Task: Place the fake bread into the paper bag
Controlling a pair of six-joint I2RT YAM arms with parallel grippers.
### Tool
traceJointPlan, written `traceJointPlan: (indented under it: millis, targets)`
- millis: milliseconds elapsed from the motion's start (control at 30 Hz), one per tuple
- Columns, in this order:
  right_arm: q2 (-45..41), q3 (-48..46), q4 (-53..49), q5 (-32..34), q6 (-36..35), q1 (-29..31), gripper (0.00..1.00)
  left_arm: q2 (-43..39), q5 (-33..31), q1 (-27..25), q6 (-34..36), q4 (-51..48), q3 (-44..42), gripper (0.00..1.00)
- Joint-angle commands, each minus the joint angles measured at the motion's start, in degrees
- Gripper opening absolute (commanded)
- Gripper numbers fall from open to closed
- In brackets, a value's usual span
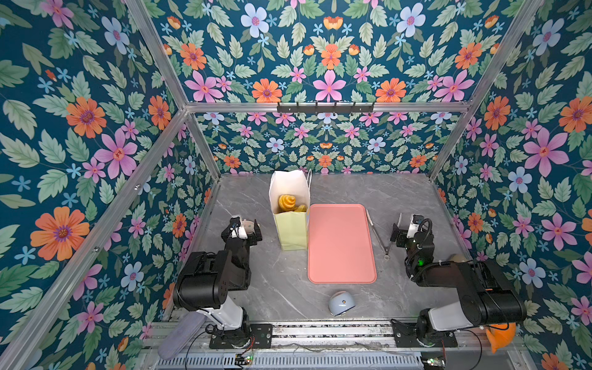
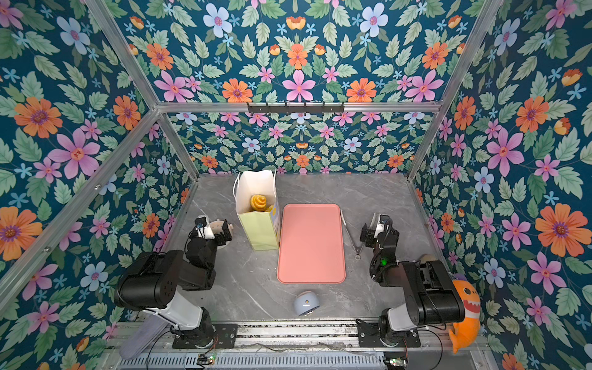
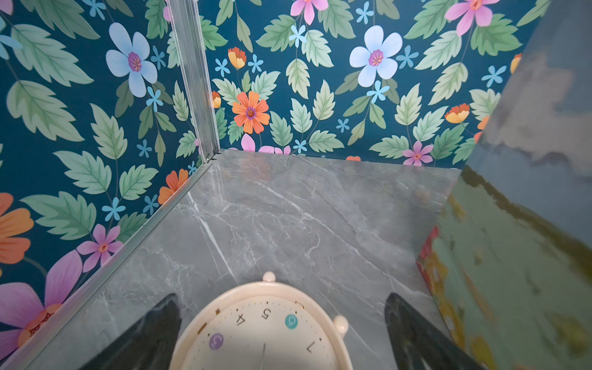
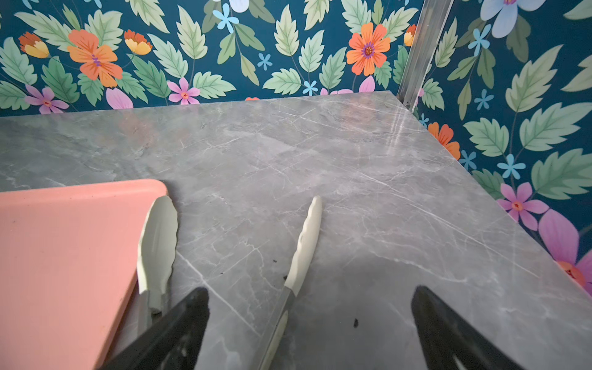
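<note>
At the bottom middle of both top views, a small pale blue dome (image 1: pixel 342 302) sits on the grey bench (image 1: pixel 368 189), and an orange stuffed toy (image 2: pixel 466 310) leans at the lower right behind the right arm. Just above the dome, in the centre, a pink tray (image 1: pixel 341 243) lies flat. Your left claw (image 3: pixel 282 299) is left of the tray with its fingers spread wide and gripping nothing; a cream clock (image 3: pixel 262 330) lies face up below it, showing between the fingers. Your right claw (image 4: pixel 311 292) is right of the tray, also wide open and holding nothing. Between it and the tray a pair of tongs (image 1: pixel 378 234) lies on the bench with its arms spread, and the right wrist view shows one tip resting against the tray's edge. Farther back, the paper bag (image 1: pixel 293 234) stands upright just beside the tray's upper left corner. The fake bread (image 1: pixel 286 202) is inside it: you can see a golden croissant and part of another piece through the open top.
</note>
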Motion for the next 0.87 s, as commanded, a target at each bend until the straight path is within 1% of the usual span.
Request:
traceJointPlan:
  millis: [0, 833]
  targets:
    - [-0.01, 0.08, 0.96, -0.46, 0.27, 0.03, 0.99, -0.06, -1.96, -0.19, -0.17, -5.65, 1.09, 1.0]
    - [-0.07, 0.07, 1.01, -0.45, 0.27, 0.0, 0.99, -0.01, -1.98, -0.24, -0.15, -5.54, 1.1, 1.0]
